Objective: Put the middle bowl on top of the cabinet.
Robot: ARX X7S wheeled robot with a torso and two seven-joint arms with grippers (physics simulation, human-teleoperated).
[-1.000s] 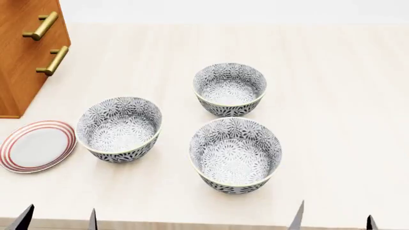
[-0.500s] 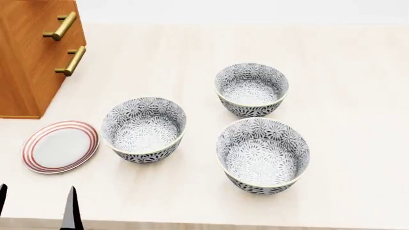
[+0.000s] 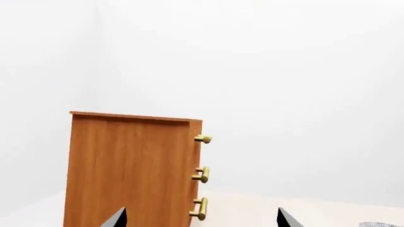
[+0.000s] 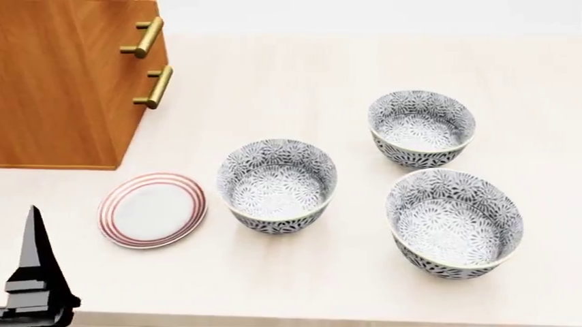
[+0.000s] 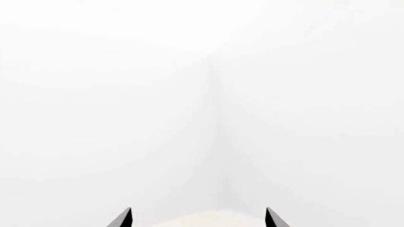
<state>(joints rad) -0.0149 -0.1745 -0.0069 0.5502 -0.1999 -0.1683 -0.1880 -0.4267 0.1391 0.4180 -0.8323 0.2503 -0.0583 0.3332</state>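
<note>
Everything I see is bright, flat and evenly lit, with no glare. On the pale table (image 4: 272, 88) the bowls cast only faint, soft shadows just beneath them. Edges stay sharp, without blur or bending at the borders. My right wrist view is nearly washed-out white.

Cabinet (image 4: 64, 82) top cut off in head view; right gripper (image 5: 198, 218) only fingertips visible.
</note>
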